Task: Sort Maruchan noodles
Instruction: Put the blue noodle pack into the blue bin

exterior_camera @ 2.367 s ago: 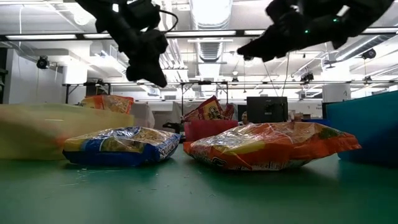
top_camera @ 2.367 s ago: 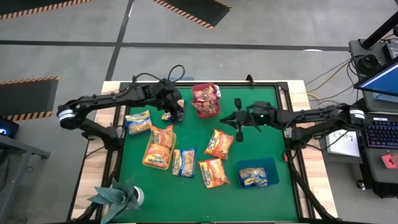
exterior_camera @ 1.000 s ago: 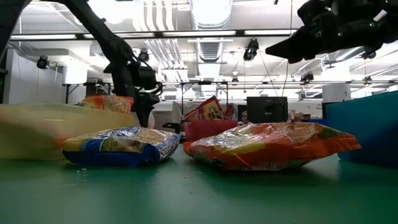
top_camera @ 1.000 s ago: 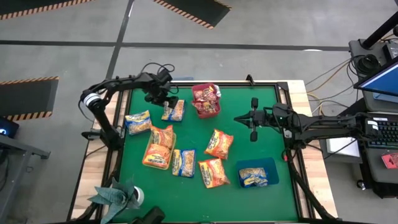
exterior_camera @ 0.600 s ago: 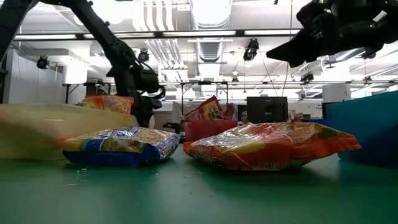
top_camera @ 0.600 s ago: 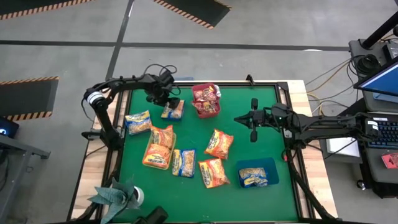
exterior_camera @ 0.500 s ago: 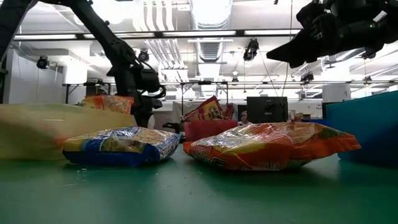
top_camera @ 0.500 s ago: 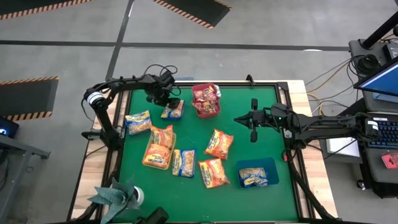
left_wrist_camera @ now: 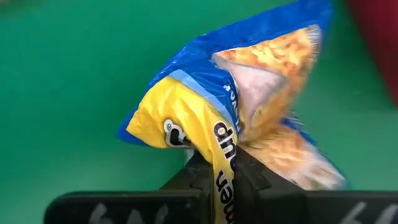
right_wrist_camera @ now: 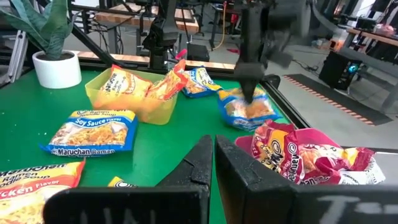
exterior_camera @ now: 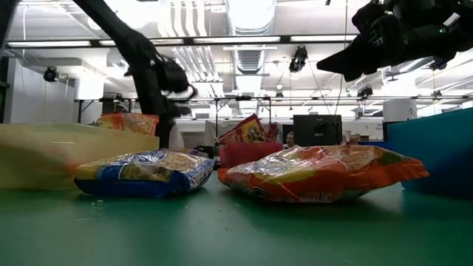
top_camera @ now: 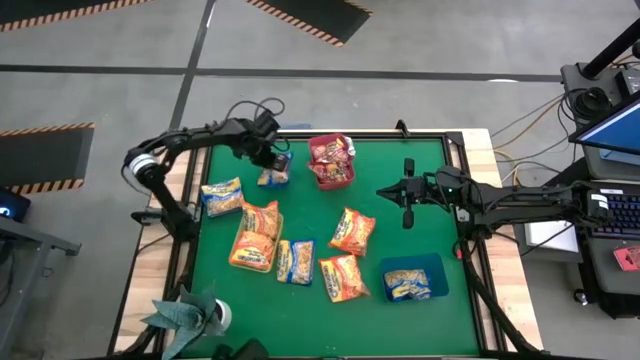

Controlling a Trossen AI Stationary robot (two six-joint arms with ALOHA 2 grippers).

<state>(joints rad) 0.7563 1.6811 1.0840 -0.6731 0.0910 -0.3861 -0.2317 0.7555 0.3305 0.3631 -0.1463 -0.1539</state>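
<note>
Here the left gripper (top_camera: 268, 160) pinches 1 crinkly blue-and-yellow plastic noodle packet (left_wrist_camera: 249, 112) by its edge; the packet trails ahead of its fingers, just beside the red tray (top_camera: 332, 178). The right gripper (top_camera: 405, 205), closed empty, waits farther off.

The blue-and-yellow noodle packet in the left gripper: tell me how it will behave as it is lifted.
Pinched at one edge by the left gripper, the blue-and-yellow packet will probably hang and swing, since its wrapper already folds at the pinch. The glossy, crinkly film looks slippery, so it may creep out. The noodle block inside probably stays stiff, though likely brittle.
</note>
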